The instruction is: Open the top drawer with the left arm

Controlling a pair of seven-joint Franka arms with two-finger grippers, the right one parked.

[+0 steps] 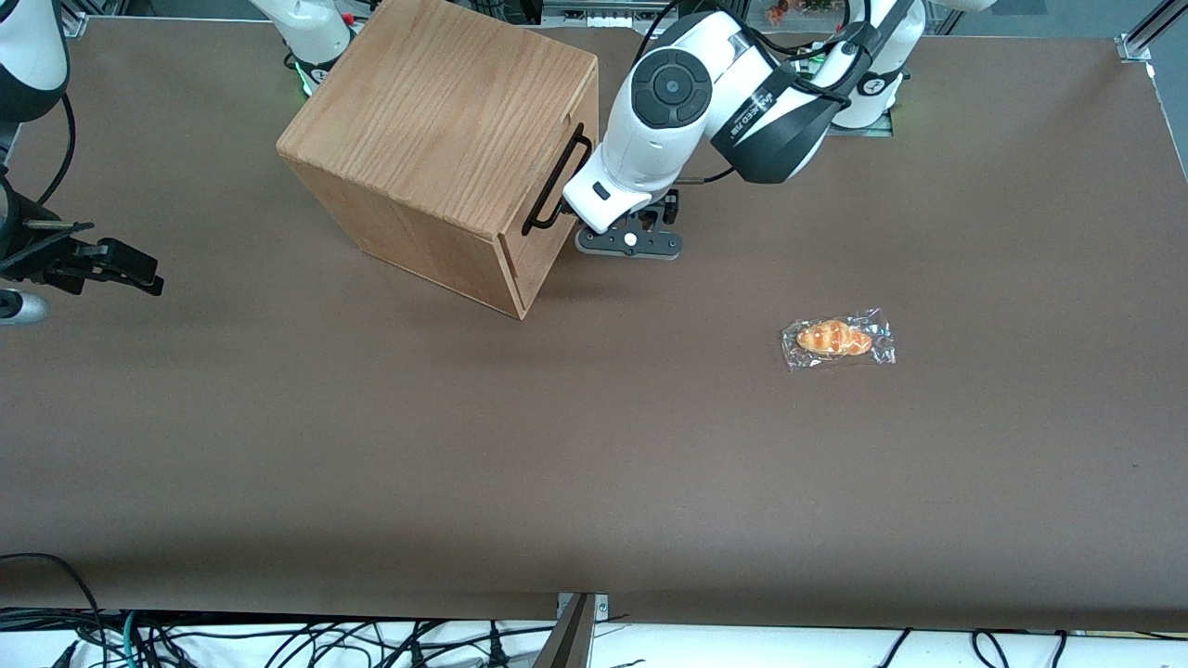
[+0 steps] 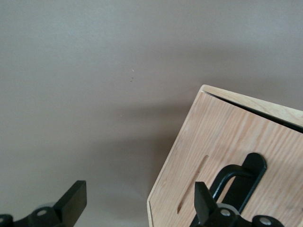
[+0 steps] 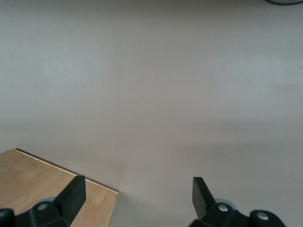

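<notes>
Nearest the front camera, toward the working arm's end of the brown counter (image 1: 371, 445): a small croissant in a clear wrapper (image 1: 838, 340), lying flat and well apart from everything else.

Farther from the camera, near the counter's middle: a cube-shaped oak cabinet (image 1: 436, 130), set at an angle, front panel turned toward the left arm (image 1: 705, 93). Along that front's upper edge, the top drawer (image 1: 561, 190), with its long black bar handle (image 1: 557, 181) standing off the panel. A thin dark gap visible between drawer front and cabinet body in the wrist view; how far out it sits, not clear.

Right beside the handle, the left arm's gripper (image 1: 631, 237), hanging in front of the drawer well above the counter. Fingers (image 2: 73, 201) released and spread wide, one over bare counter, the other in front of the handle's end (image 2: 239, 182); nothing grasped.

Farthest back, the white arm's elbow and base.
</notes>
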